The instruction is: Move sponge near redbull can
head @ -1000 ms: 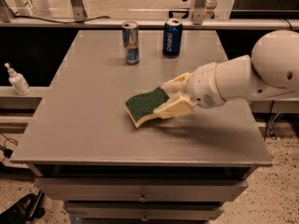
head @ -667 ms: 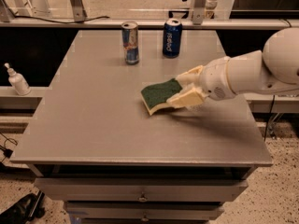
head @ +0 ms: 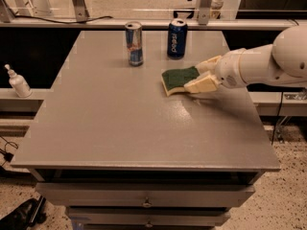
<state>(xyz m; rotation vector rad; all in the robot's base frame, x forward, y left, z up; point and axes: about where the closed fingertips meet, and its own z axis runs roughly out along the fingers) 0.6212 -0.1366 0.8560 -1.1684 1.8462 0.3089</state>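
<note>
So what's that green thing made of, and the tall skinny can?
The sponge looks like soft foam, pale yellow under a rough dark green scouring top. The redbull can looks like thin metal, with a shiny silver top. The end effector grips the sponge's right end.

The gripper [head: 195,75], clamped on the sponge [head: 177,79], now sits farther back and further right, bringing the sponge from mid-table closer to the redbull can [head: 135,43].

Two cans [head: 135,43] [head: 177,38], one sponge [head: 176,77], one bottle [head: 18,83], one tool [head: 195,78] holding sponge.
</note>
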